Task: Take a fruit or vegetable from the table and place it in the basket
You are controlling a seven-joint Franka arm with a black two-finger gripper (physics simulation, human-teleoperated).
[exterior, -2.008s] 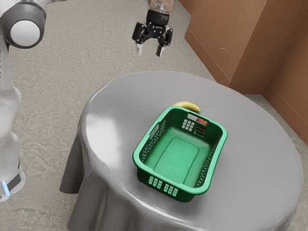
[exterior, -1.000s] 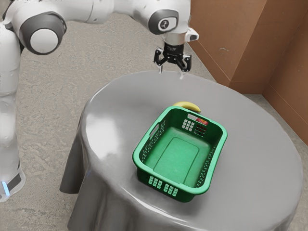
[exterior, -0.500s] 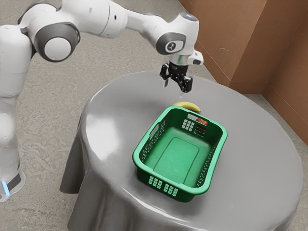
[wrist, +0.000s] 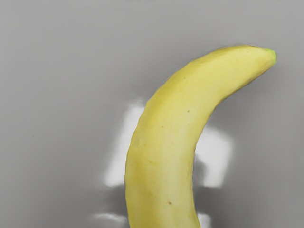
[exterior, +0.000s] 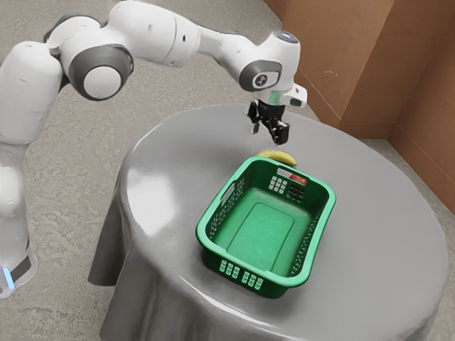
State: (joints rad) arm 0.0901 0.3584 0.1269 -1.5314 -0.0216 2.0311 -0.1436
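Note:
My gripper (exterior: 264,140) hangs with its fingers spread open, a little above the yellow banana (exterior: 280,156), which lies on the grey table behind the basket's far end in the exterior view. Nothing is between the fingers. In the wrist view the banana (wrist: 164,142) curves below the hand, its greenish tip toward one side and its other end cut off by the lower edge. The green basket (exterior: 215,251) stands upright right beside the banana; its bare floor shows.
Something red (exterior: 298,180) shows at the basket's far wall, partly hidden. The round table (exterior: 377,234) wears a glossy grey cloth. Brown walls (exterior: 355,57) rise beyond its far edge.
The arm has swung in from the far side and come down, bringing my gripper from off the table to just above the banana. Banana and basket have kept their places.

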